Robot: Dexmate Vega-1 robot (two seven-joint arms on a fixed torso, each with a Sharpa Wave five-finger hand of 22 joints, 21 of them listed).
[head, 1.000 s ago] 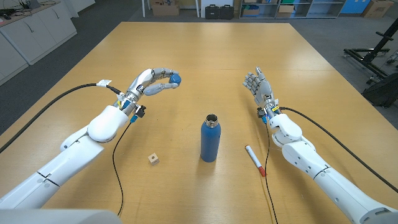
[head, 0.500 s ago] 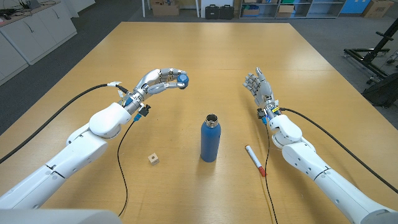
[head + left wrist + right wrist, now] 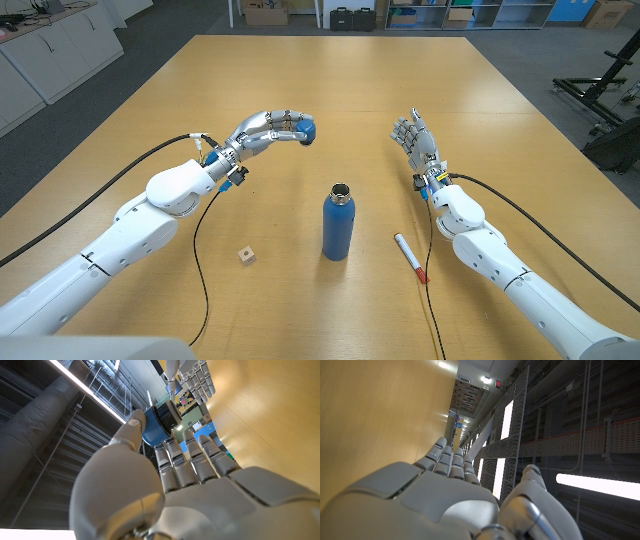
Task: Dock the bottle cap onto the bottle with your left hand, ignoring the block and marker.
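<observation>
Gripping cap [image 3: 306, 130] sideways, left hand [image 3: 268, 130], bottle [image 3: 338, 223] upright

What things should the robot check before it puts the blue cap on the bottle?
1. Small blue bottle cap held in the left hand: ok, pinched at the fingertips.
2. Tall blue metal bottle standing upright with its mouth open: ok.
3. Cap above the bottle's mouth: not ok, it is off beyond it and slightly to the left.
4. Cap's open side facing down: cannot tell.
5. Small wooden block and red-tipped white marker clear of the bottle: ok, both lie apart from it.
6. Right hand out of the way: ok, open and off to the right.
</observation>
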